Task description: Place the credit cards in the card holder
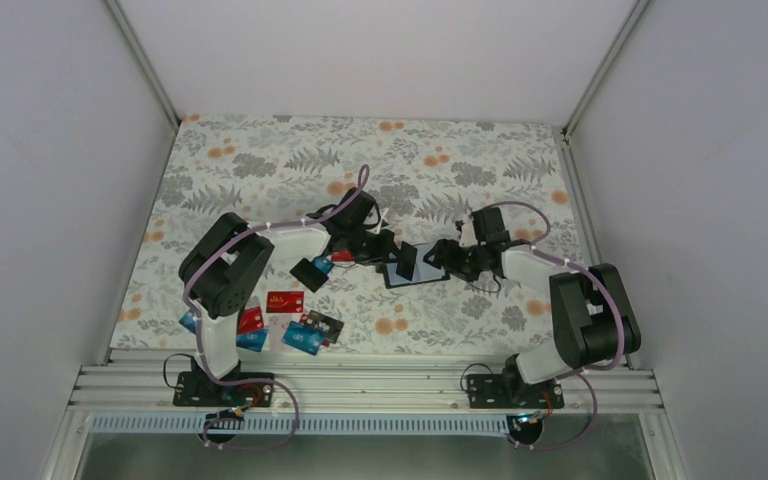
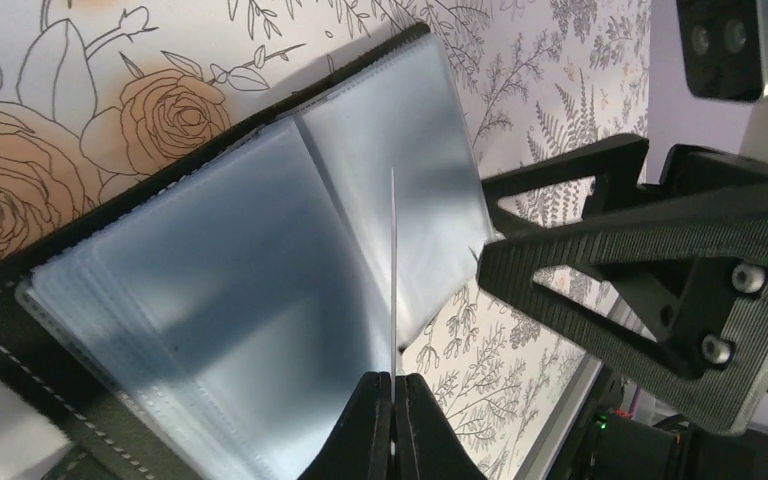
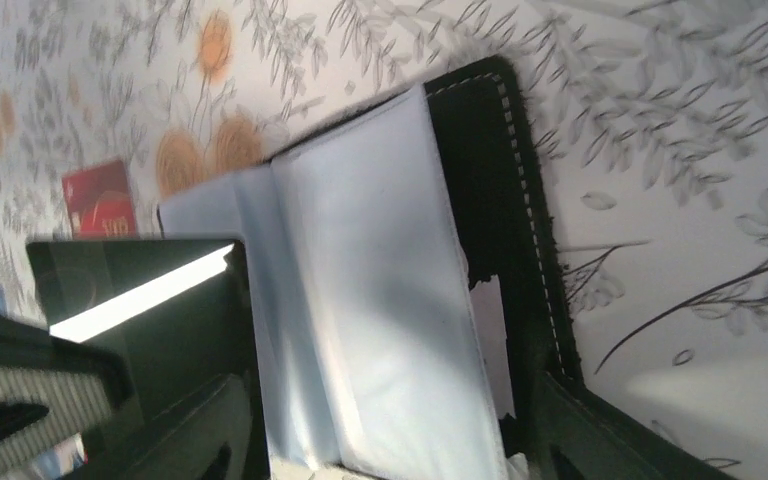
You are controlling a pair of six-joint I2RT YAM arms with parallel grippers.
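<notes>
The card holder [image 1: 407, 268] lies open on the floral mat, its clear grey-blue sleeves [image 2: 260, 290] facing up inside a black stitched cover [image 3: 500, 190]. My left gripper [image 2: 393, 385] is shut on a thin black credit card [image 2: 393, 260], seen edge-on over the sleeves; the right wrist view shows its glossy face [image 3: 150, 300]. My right gripper [image 3: 390, 440] is open, its fingers [image 3: 600, 430] standing at the holder's right end. Several more credit cards, red [image 1: 285, 301], blue [image 1: 302, 338] and black [image 1: 326, 325], lie at the mat's near left.
Another black card [image 1: 310, 272] rests under the left arm's wrist. The right gripper's ribbed black finger [image 2: 620, 270] fills the right of the left wrist view. White walls enclose the mat, and an aluminium rail [image 1: 380, 385] runs along the near edge.
</notes>
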